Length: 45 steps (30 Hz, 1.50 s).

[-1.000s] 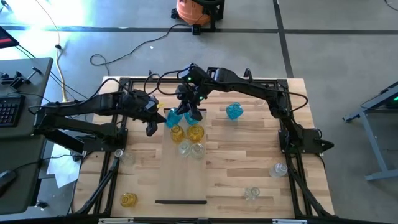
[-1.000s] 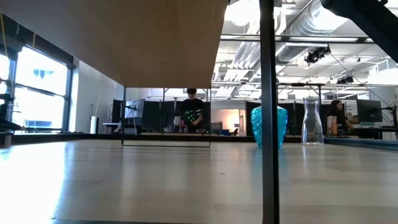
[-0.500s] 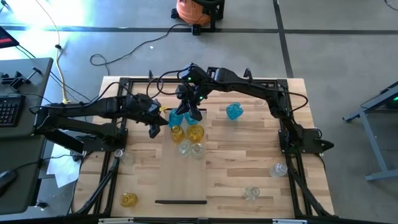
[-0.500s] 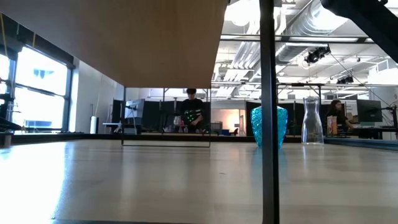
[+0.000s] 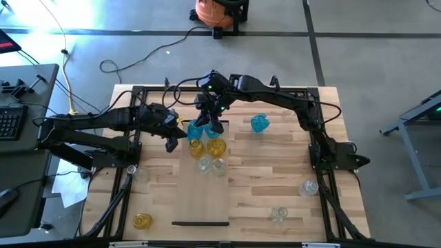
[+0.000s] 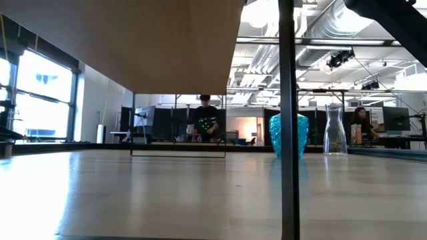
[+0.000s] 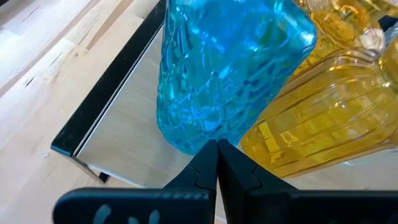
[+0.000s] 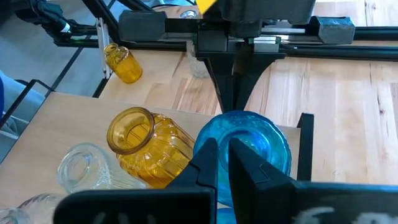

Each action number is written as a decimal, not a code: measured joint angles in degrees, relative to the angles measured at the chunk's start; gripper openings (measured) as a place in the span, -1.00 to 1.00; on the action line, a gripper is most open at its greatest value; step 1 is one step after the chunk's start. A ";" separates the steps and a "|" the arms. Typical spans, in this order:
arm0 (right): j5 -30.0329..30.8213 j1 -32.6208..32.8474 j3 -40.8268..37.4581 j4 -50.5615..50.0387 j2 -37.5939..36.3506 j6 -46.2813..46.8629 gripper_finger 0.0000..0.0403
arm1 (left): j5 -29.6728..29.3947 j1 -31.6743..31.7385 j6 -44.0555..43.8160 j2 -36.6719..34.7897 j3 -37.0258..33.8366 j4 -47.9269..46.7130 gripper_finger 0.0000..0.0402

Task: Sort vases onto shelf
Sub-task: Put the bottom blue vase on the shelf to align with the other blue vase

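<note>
We see a blue vase (image 5: 195,130) standing upright, mouth up, at the far end of the pale shelf (image 5: 222,180), beside two yellow vases (image 5: 216,146) and clear ones. The left gripper (image 5: 169,143) and right gripper (image 5: 215,126) flank it, each with fingers pressed together, gripping nothing.

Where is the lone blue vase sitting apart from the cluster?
In the high view, the lone blue vase stands on the table's far right-of-centre part, right of the right gripper.
</note>
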 joint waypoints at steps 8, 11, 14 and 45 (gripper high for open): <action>0.25 0.04 0.00 0.02 0.00 -0.42 -1.00 | -0.04 0.00 -0.83 0.00 0.02 0.04 -1.00; 0.28 0.11 0.00 0.02 0.01 -0.50 -1.00 | -0.04 0.00 -0.89 0.00 0.02 0.02 -1.00; 0.29 0.17 0.00 -0.08 0.00 -0.48 -1.00 | -0.04 0.00 -0.90 0.00 0.02 0.02 -1.00; 1.41 0.61 0.02 5.14 0.00 1.27 -0.57 | -0.11 0.00 -0.52 0.00 0.04 0.04 -1.00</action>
